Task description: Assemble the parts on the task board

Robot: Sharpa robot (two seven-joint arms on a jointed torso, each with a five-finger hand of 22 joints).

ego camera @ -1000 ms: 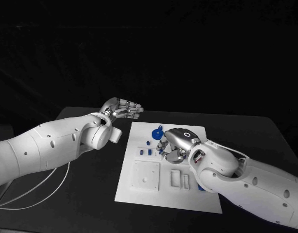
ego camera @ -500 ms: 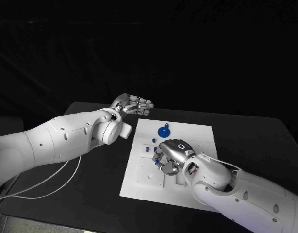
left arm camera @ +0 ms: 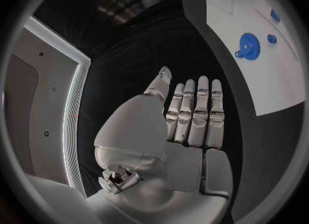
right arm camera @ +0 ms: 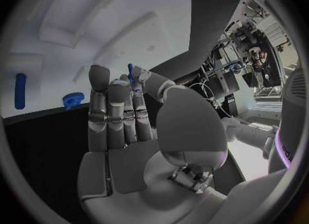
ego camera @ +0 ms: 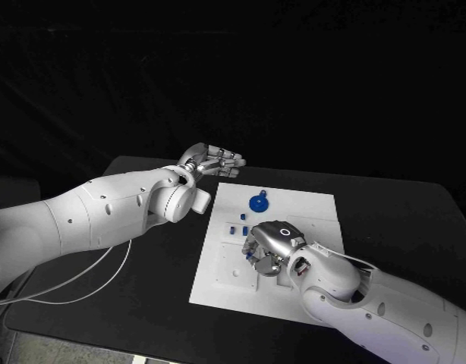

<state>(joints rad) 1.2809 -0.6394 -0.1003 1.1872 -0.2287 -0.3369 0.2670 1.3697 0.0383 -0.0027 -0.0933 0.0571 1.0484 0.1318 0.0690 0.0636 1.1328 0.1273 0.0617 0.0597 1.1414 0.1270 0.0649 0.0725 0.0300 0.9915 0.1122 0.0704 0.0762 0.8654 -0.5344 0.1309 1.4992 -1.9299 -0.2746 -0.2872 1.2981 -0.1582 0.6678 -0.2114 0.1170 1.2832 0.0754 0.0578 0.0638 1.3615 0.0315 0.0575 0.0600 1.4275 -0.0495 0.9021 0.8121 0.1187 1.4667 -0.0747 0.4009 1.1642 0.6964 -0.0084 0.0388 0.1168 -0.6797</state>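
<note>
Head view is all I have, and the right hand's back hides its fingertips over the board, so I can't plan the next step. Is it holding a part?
Observer: Yes. In the right wrist view the right hand pinches a thin blue pin between its thumb and a fingertip.
Operator: And the left hand, anything in its palm? I only see its back.
Observer: Nothing. In the left wrist view the left hand has its fingers straight and its palm bare.
</note>
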